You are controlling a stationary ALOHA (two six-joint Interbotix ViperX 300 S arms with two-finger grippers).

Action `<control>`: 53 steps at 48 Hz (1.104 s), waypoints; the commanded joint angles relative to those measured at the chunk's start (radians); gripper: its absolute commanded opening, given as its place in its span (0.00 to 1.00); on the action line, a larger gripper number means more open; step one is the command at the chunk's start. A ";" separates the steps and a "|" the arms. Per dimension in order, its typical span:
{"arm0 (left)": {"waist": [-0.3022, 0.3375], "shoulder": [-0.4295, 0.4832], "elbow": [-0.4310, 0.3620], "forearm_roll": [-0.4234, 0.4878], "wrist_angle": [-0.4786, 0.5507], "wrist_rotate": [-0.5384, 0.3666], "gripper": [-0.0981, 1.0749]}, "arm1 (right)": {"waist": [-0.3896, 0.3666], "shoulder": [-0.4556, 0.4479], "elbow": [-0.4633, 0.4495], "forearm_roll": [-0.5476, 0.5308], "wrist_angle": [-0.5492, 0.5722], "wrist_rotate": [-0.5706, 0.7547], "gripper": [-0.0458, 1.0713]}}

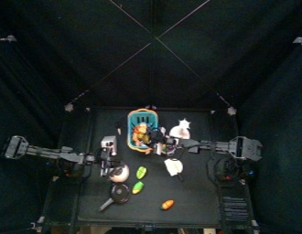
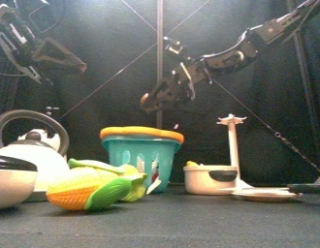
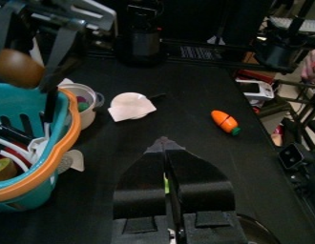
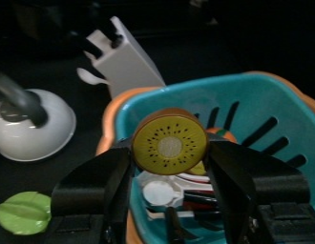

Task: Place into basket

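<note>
Item: teal basket (image 4: 249, 105) with orange rim, standing near the back middle of the desk (image 1: 197, 187); its contents are crowded and hard to sort out, though white and dark pieces show inside in the right wrist view. Item: kiwi slice (image 4: 172, 145), held face-up between the jaws of the right end effector (image 4: 172, 157), which is clamped on it directly above the basket's opening; in the front view the slice itself cannot be made out against the dark arm. Right arm: reaches across the middle from the right, elbow high, wrist angled down over the basket (image 2: 141, 155). Left end effector (image 3: 168, 181): jaws pressed together with nothing between them, held higher than the basket's rim, off to its left side, the arm stretched in from the left. Other stock on the desk: white bowl with dark handle (image 4: 31, 122), white rack (image 4: 122, 59), green piece (image 4: 23, 212), carrot (image 3: 224, 120), white crumpled piece (image 3: 130, 105), kettle (image 2: 31, 145) cut off at the front view's edge, corn cob (image 2: 85, 190) partly overlapped by green leaves.
</note>
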 commanded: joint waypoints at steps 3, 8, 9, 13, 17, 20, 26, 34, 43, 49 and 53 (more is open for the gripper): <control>0.000 0.002 -0.012 0.000 -0.005 0.000 0.29 | -0.035 0.035 -0.054 0.074 -0.009 0.000 0.67; -0.002 0.002 -0.012 0.000 -0.005 0.002 0.29 | -0.035 0.058 -0.077 0.092 0.005 -0.003 0.75; 0.000 0.002 -0.012 0.000 -0.005 0.002 0.29 | -0.035 0.061 -0.081 0.092 0.009 -0.003 0.77; -0.002 0.002 -0.012 0.000 -0.005 0.002 0.29 | -0.035 0.077 -0.098 0.091 0.035 -0.003 0.86; -0.002 0.002 -0.009 0.000 -0.005 0.002 0.29 | -0.035 0.084 -0.110 0.092 0.060 -0.002 0.93; -0.002 0.002 -0.008 0.000 -0.005 0.002 0.29 | -0.035 0.086 -0.115 0.091 0.077 -0.002 0.96; -0.002 0.002 -0.005 0.000 -0.005 0.002 0.29 | -0.035 0.086 -0.123 0.084 0.100 -0.003 0.97; 0.000 0.002 -0.005 0.000 -0.006 0.002 0.29 | -0.035 0.086 -0.121 0.069 0.104 -0.003 0.97; -0.002 0.002 -0.005 0.000 -0.006 0.002 0.29 | -0.035 0.086 -0.118 0.051 0.106 -0.003 0.97; 0.000 0.002 -0.005 0.002 -0.006 0.000 0.29 | -0.034 0.081 -0.121 0.032 0.106 -0.003 0.97; 0.000 0.000 -0.003 0.000 -0.005 0.000 0.29 | -0.031 0.069 -0.124 0.020 0.106 -0.003 0.97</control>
